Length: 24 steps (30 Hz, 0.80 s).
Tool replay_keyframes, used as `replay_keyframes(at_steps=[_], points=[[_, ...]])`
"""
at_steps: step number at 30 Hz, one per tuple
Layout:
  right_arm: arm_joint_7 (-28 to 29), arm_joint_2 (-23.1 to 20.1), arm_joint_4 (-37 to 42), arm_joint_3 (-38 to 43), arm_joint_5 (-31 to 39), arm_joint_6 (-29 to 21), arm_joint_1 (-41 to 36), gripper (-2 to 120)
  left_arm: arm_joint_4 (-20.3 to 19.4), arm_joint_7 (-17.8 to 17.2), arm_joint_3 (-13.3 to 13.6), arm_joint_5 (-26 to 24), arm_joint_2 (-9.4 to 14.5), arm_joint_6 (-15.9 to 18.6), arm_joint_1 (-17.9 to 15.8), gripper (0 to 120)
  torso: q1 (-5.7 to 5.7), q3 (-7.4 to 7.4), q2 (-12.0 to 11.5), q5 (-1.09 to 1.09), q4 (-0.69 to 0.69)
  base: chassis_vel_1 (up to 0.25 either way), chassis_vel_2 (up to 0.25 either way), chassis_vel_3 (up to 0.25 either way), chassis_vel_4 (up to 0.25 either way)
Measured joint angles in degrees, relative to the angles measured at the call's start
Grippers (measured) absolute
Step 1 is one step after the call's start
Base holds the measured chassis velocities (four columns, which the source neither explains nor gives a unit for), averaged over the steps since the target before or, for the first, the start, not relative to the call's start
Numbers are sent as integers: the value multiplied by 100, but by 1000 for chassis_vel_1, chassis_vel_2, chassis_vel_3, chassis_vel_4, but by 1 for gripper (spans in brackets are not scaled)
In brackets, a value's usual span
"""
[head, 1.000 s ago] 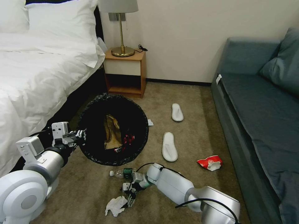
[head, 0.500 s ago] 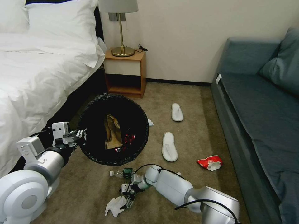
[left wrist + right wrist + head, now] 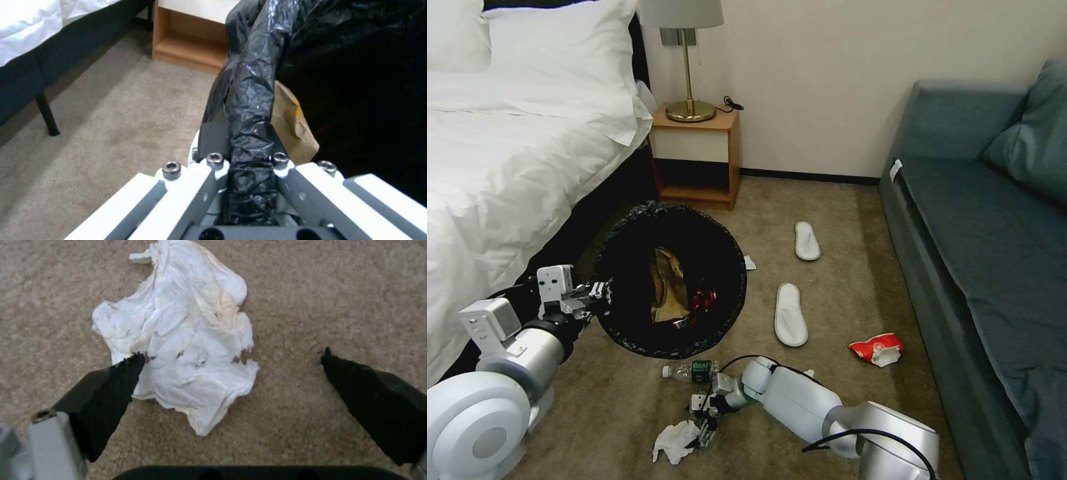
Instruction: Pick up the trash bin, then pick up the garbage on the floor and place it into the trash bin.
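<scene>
Right gripper [image 3: 706, 427], jaws spread wide, has lowered beside the tissue [image 3: 674, 441], unheld. Left gripper [image 3: 602, 291] remains clamped on the trash bin [image 3: 627, 267] rim.

this is a bedroom, most likely a hotel room. a bed [image 3: 507, 167] with white sheets and white pillows [image 3: 560, 40] stands on the left side. beside it, against the plain wall, there is a small wooden nightstand [image 3: 695, 157] with a brass lamp [image 3: 688, 60] on top. on the right there is a blue-grey sofa [image 3: 980, 220] with a cushion [image 3: 1030, 133] of the same colour. the floor is covered with beige carpet [image 3: 840, 280]. two flat white slippers [image 3: 790, 313], of the thin kind that hotels give to guests, lie on the carpet between the bed and the sofa.
</scene>
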Motion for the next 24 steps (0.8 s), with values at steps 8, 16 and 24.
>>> replay_keyframes(at_steps=[8,16,24], points=[[66,-3,-55,7,91,-64,-3,81,-1,-3,-11,-7,19,0,-20,2,0,-1,2,-1,-4,0,0,0,0],[80,-5,-65,25,123,-101,-2,58,-1,-3,-12,-7,16,0,-20,2,-1,-1,3,0,-4,0,0,0,0],[100,-7,-69,38,131,-121,-6,38,-1,-6,-12,-7,10,0,-20,2,0,-1,3,0,-4,0,0,0,0]])
